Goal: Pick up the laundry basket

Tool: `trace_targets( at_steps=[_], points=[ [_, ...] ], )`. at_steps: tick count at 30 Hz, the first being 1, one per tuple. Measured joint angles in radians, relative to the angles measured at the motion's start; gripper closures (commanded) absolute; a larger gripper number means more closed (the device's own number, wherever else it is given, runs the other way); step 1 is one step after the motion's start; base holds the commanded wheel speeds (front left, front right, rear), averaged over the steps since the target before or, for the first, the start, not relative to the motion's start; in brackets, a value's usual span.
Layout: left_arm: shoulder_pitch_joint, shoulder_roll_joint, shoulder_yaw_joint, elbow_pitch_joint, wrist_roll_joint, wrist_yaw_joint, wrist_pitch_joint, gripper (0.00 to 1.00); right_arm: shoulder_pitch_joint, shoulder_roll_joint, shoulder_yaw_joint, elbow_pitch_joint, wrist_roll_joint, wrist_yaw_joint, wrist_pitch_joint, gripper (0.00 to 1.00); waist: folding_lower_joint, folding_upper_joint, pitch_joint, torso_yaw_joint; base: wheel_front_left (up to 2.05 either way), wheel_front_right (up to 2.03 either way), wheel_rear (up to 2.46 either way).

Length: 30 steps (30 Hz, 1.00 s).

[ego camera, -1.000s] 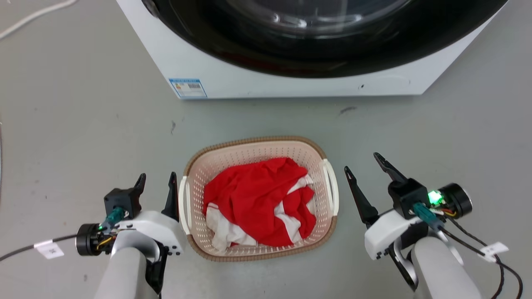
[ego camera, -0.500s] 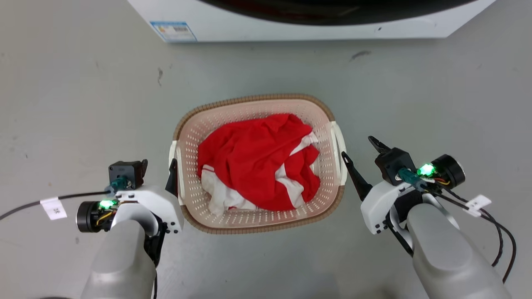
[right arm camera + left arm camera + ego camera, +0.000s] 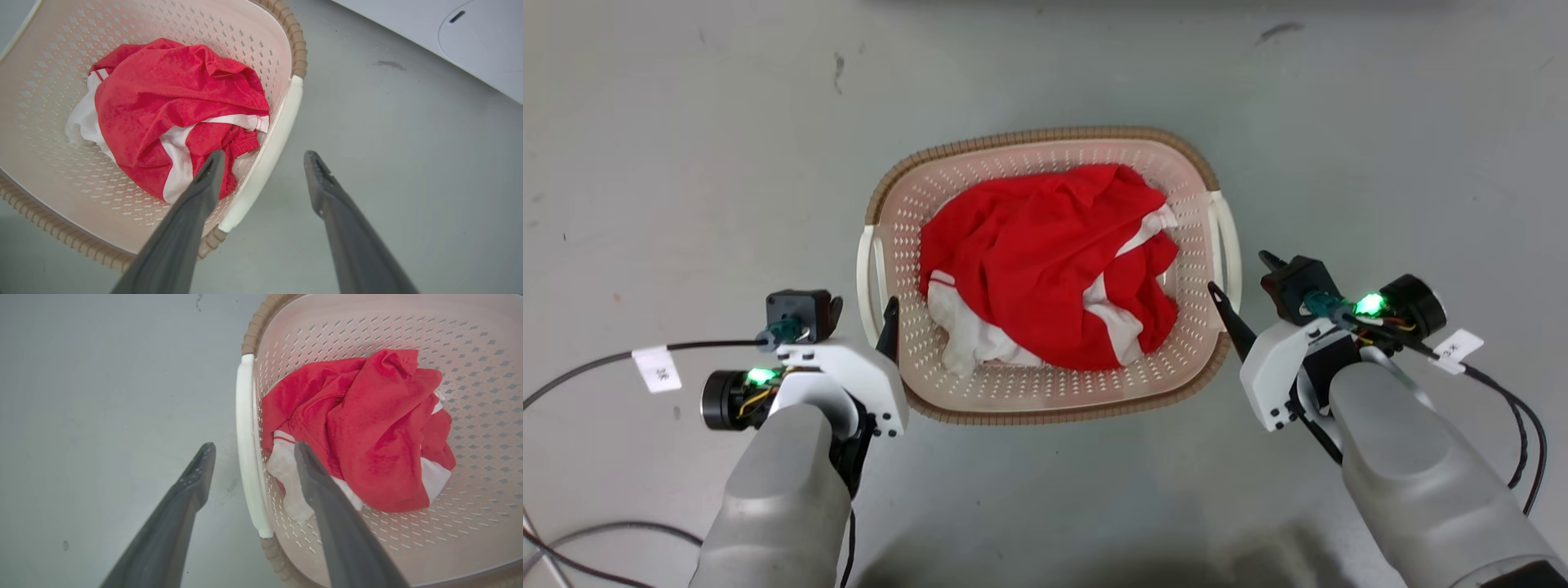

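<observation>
On the floor sits the laundry basket, red-and-white clothing inside. We are lining up the grasp: left gripper and right gripper, each spread wide, straddle a white side handle apiece. Next, we judge: close both, lift level.

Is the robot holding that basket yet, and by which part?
Nothing is held yet. The left gripper and right gripper are open, each straddling a white handle of the laundry basket, unclamped.
</observation>
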Motion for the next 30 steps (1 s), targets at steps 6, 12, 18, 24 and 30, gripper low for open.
trace_targets(
  at_steps=[6, 12, 18, 24, 30],
  points=[
    [-0.044, -0.01, -0.021, 0.027, -0.009, -0.001, 0.0, 0.0, -0.053, -0.006, 0.001, 0.059, 0.0, 0.0, 0.0, 0.0, 0.0, 0.0, 0.054, 0.017, 0.0, 0.0, 0.0],
    [-0.068, -0.022, -0.037, 0.049, -0.017, -0.001, 0.0, 0.0, -0.085, -0.008, 0.001, 0.09, -0.006, 0.0, 0.0, 0.0, 0.0, 0.0, 0.093, 0.029, 0.0, 0.0, 0.0],
    [-0.089, -0.028, -0.059, 0.076, -0.018, -0.001, 0.0, 1.0, -0.098, -0.005, 0.016, 0.116, -0.021, 0.0, 0.0, 1.0, -0.0001, 0.0, 0.104, 0.032, 0.0, 0.0, 0.0],
    [-0.096, -0.032, -0.071, 0.094, -0.029, -0.003, -0.001, 1.0, -0.101, 0.002, 0.03, 0.151, -0.014, 0.0, 0.0, 1.0, -0.0001, 0.0, 0.094, 0.033, 0.0, 0.0, 0.0],
    [-0.079, -0.035, -0.084, 0.114, -0.037, -0.003, -0.001, 1.0, -0.093, 0.012, 0.055, 0.183, 0.004, -0.001, 0.001, 1.0, -0.0001, 0.0, 0.052, 0.03, 0.0, 0.0, 0.0]
  ],
)
